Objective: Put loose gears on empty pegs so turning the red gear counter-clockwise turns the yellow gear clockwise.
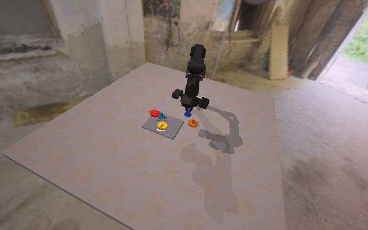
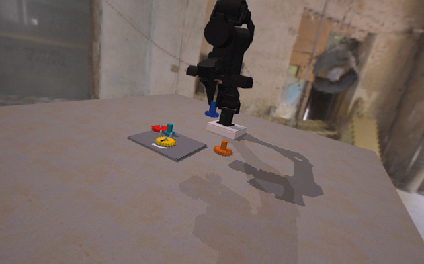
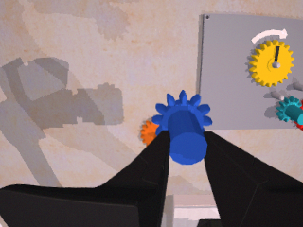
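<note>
Your black two-fingered gripper (image 1: 189,109) (image 2: 213,101) (image 3: 186,138) is closed on the knob of a blue toothed gear (image 1: 187,114) (image 2: 212,114) (image 3: 183,113), which hangs from the fingertips above the table; a teal knobbed gear (image 1: 161,115) (image 2: 169,131) (image 3: 290,110), beside the red gear (image 1: 155,113) (image 2: 158,128) (image 3: 301,121) on the flat grey board (image 1: 173,129) (image 2: 183,148) (image 3: 227,95), lies off to one side of the fingers; if you lower over the wrong peg, the yellow gear (image 1: 162,125) (image 2: 165,141) (image 3: 272,61) may turn the wrong way; if teeth meet tip to tip, your gear may jam, tilted; a low sideways approach could knock the teal one.

Blue gear (image 3: 187,118) gripped, orange gear (image 3: 149,132) behind
</note>
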